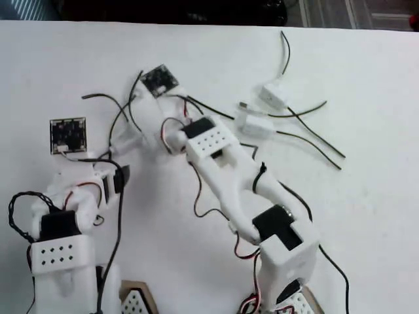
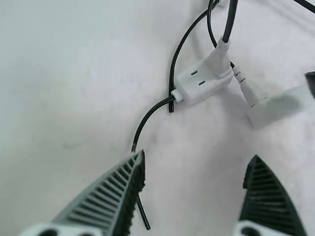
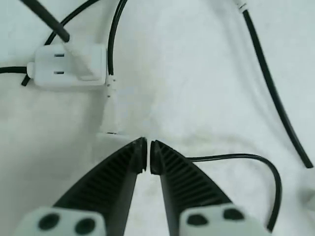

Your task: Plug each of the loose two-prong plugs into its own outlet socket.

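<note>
Looking down over the counter (image 1: 366, 216), the left arm (image 1: 59, 252) and the right arm (image 1: 262, 196) both point at a knot of black cords and white pieces between them. Two more white connectors (image 1: 272, 95) lie farther right with trailing leads. The cords cross one another, so dragging one piece would likely pull its neighbours along.

From the left wrist, the left gripper (image 2: 198, 157) is spread wide above the counter and holds nothing. Ahead lies the outlet socket (image 2: 199, 83), slots facing up, with one white plug (image 2: 220, 49) plugged into its top and a second plug (image 2: 253, 96) just beside it. A loose cord end (image 2: 135, 145) sits at one fingertip, so closing here would probably catch that lead rather than the socket.

From the right wrist, the right gripper (image 3: 147, 147) has its fingers pressed together, with the second plug just beside the tips. I cannot tell whether it is pinched. The socket lies free, so a push on a plug may simply slide it. The first plug's body leaves the two open slots uncovered.
</note>
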Robot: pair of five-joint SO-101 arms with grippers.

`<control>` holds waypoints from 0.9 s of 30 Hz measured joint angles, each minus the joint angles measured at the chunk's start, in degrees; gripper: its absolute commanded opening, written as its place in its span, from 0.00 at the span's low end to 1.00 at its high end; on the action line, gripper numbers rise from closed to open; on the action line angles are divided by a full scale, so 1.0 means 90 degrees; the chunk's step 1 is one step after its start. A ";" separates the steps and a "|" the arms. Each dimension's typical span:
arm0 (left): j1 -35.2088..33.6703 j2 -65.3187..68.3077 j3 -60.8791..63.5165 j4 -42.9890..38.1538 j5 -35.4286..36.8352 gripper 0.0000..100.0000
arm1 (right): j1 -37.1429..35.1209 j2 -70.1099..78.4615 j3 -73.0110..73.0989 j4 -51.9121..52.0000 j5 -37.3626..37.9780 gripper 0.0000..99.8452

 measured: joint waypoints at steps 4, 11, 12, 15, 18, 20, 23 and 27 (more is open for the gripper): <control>-0.0107 0.0000 0.0000 0.0000 0.0000 0.32 | 0.0088 -0.0391 -0.0225 0.1065 0.0010 0.02; -0.0107 0.0000 0.0000 0.0000 0.0000 0.32 | 0.1524 -0.1397 -0.0254 0.2012 0.0508 0.17; -0.0107 0.0000 0.0000 0.0000 0.0000 0.32 | 0.1758 -0.1416 -0.0254 0.2159 0.0694 0.19; -0.0107 0.0000 0.0000 0.0000 0.0000 0.32 | 0.2295 -0.1416 -0.0254 0.2462 0.1074 0.20; -0.0107 0.0000 0.0000 0.0000 0.0000 0.32 | 0.2540 -0.1416 -0.0166 0.2491 0.1455 0.20; -0.0107 0.0000 0.0000 0.0000 0.0000 0.32 | 0.2608 -0.1182 -0.0156 0.2383 0.1621 0.20; -0.0107 0.0000 0.0029 0.0000 0.0000 0.32 | 0.2716 -0.0694 -0.0156 0.2051 0.1836 0.20; -0.0098 0.0000 0.0127 -0.0176 0.0000 0.32 | 0.2735 -0.0195 -0.0156 0.1641 0.2217 0.20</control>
